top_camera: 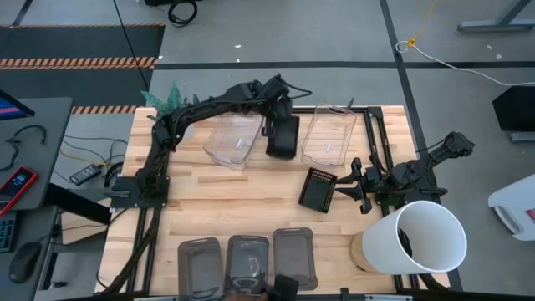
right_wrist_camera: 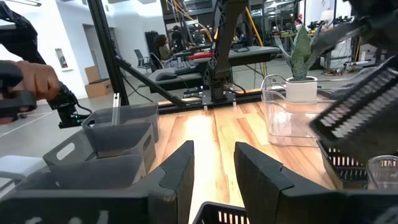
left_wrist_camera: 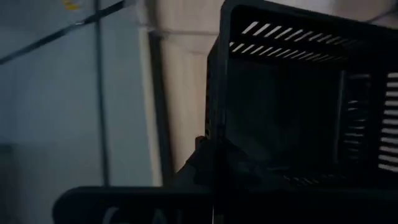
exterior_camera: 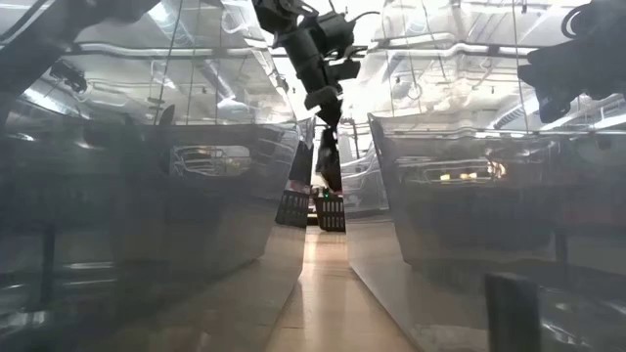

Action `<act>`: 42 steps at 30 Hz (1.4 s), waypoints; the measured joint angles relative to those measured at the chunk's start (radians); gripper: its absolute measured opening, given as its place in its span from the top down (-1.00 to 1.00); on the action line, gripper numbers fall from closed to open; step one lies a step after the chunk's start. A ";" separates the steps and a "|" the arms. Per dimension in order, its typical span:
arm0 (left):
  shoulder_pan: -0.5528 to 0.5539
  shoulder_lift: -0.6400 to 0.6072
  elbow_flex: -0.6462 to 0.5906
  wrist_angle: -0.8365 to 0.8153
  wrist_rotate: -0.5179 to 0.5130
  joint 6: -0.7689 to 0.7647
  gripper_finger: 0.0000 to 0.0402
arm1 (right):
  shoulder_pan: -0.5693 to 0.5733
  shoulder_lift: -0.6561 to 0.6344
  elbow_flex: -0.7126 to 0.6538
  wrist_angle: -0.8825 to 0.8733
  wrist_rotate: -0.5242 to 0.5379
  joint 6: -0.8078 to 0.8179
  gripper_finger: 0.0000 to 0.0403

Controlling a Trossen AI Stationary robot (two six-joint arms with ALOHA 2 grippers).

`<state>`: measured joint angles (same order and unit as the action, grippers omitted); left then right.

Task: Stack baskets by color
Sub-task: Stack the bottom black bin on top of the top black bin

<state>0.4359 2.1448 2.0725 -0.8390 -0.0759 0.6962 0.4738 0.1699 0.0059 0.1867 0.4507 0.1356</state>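
Note:
My left gripper (top_camera: 276, 119) is shut on a small black slotted basket (top_camera: 282, 140) and holds it in the air between two clear baskets (top_camera: 234, 139) (top_camera: 328, 134) at the table's far side. In the low view this basket (exterior_camera: 330, 156) hangs below the gripper (exterior_camera: 323, 93). Another black slotted basket (top_camera: 318, 190) rests flat on the table at the middle right. Three smoky grey baskets (top_camera: 248, 261) stand in a row on the near edge. My right gripper (right_wrist_camera: 217, 168) waits open at the right, level, pointing at the black basket on the table. My left gripper has the black basket by one side wall at its rim (left_wrist_camera: 214, 118), pinched between the two fingers (left_wrist_camera: 205, 163); the wall shows edge-on, and which finger is inside cannot be told. The fingers slant down from above. The basket hangs on edge below them, clear of the table.
A big white bucket (top_camera: 422, 238) stands upright at the near right corner. A small white plant pot (right_wrist_camera: 301, 87) stands at the far left corner. A person's hand (right_wrist_camera: 31, 78) shows beyond the near edge. Bare wood lies in the table's middle.

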 joint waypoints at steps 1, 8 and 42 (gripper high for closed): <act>0.002 0.000 -0.007 0.015 -0.008 0.016 0.95 | 0.000 0.000 0.000 0.000 0.000 0.000 0.41; 0.016 0.021 -0.018 0.015 -0.027 0.086 0.95 | 0.000 0.000 0.000 0.000 0.000 0.000 0.41; -0.109 0.075 -0.019 -0.331 0.164 -0.030 0.72 | 0.000 0.000 0.000 0.009 0.000 0.000 0.41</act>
<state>0.3265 2.2196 2.0533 -1.1700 0.0876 0.6663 0.4739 0.1699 0.0059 0.1959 0.4508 0.1356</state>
